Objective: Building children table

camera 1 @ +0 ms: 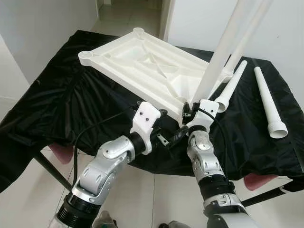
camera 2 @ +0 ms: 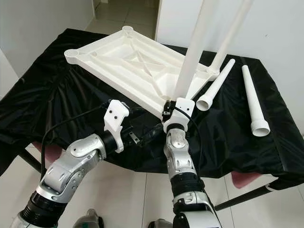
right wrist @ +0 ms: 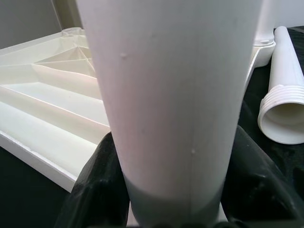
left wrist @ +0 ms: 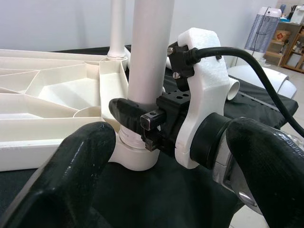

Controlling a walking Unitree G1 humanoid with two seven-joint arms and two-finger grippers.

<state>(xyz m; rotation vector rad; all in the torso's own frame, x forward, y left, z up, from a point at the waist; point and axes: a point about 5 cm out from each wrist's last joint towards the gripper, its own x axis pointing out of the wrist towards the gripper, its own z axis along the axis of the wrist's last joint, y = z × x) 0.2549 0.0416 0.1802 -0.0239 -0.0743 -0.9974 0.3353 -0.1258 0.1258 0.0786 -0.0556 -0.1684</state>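
Children's table top [camera 1: 142,61], white plastic, lies upside down at centre frame on a surface [camera 1: 61,99] draped in black cloth; its ribbed underside faces up. Two empty round leg sockets show at its upper-left corners.

Legs, four in all. Two stand upright in the sockets of the right-hand corners: the near leg [camera 1: 221,52] rises from the near corner at centre frame, and the far leg [camera 1: 247,35] stands behind it; both are cut off by the upper edge of the frame. Two loose legs lie on the cloth at right: one [camera 1: 232,85] just beside the top's right edge, the other [camera 1: 268,102] further right, threaded open end toward the viewer.

Right gripper [left wrist: 137,121]: jaws pinch the near leg just above its socket, one black finger [left wrist: 124,110] curving around the tube. In the right wrist view the tube [right wrist: 171,95] passes between the two dark fingers, its lower end blurred.

Left gripper [camera 1: 172,137]: held low at the near edge of the surface, just left of the right gripper, jaws spread and holding nothing; its two fingers appear large and out of focus in the left wrist view.

Bottom of frame: pale tiled floor [camera 1: 156,199].
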